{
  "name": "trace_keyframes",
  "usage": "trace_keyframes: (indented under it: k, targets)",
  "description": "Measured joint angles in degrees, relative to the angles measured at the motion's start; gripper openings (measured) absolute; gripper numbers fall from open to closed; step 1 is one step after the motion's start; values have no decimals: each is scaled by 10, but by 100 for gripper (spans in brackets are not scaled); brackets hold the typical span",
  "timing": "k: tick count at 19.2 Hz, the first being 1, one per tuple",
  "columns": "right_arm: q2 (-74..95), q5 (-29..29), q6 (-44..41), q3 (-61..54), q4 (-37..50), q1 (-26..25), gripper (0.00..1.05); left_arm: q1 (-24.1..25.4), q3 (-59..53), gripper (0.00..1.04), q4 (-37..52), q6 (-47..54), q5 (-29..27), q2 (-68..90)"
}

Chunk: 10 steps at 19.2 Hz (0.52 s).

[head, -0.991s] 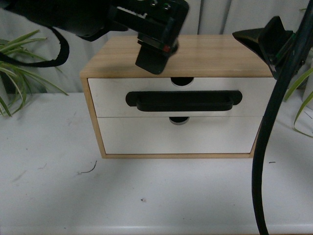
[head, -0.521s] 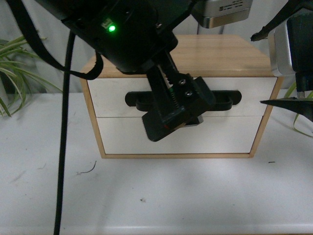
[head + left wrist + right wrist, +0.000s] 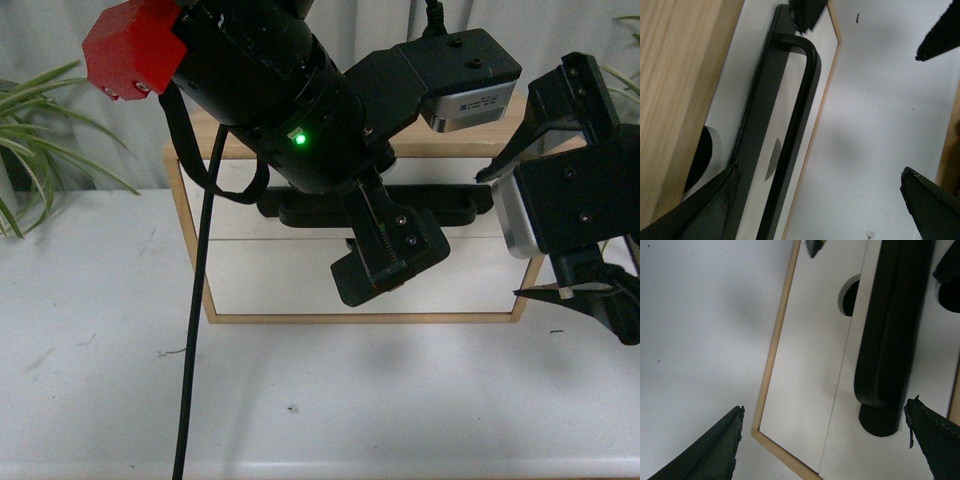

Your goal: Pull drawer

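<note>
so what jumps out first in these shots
The bulky black left arm, with a red block and a green light, fills the upper middle of the front view and hides much of the cabinet. Both grippers are open: the left gripper hangs in front of the drawer by its black handle, the right gripper at the handle's right end.

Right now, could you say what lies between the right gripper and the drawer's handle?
Nothing; in the right wrist view, the open right gripper faces the handle on the drawer across bare space.
</note>
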Motion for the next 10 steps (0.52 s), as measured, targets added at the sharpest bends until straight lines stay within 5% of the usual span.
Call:
trace_keyframes:
  k: [10]
  targets:
    - [85, 9, -4, 37, 41, 33, 98, 13, 0, 98, 17, -11, 10, 31]
